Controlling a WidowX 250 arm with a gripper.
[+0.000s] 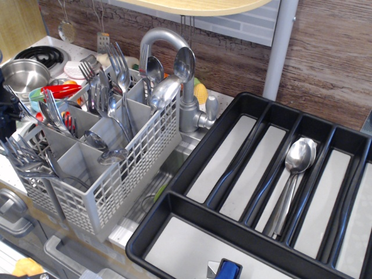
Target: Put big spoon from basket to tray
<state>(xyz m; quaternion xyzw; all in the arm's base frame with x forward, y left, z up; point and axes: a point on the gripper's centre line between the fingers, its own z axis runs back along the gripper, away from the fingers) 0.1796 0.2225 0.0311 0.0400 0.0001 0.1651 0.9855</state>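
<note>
The light grey basket (pixel 125 174) stands at the left, packed with forks and spoons. A long steel utensil with a very slim straight handle (pixel 26 107), which I take for a fork, leans in the basket's left end; its head is not clear. My gripper (pixel 6 113) shows only as a dark shape at the left edge, right beside that handle; I cannot see how its jaws stand. The black tray (pixel 192 212) lies at the right with pale grey slots. Stacked broad steel spoons (pixel 293 168) lie in one slot.
A steel tap (pixel 174 64) rises behind the basket over the sink. A steel pot (pixel 26 72), a stove ring and coloured toy dishes sit at the far left. A blue object (pixel 228 270) lies in the tray's crosswise slot. A wooden wall stands behind.
</note>
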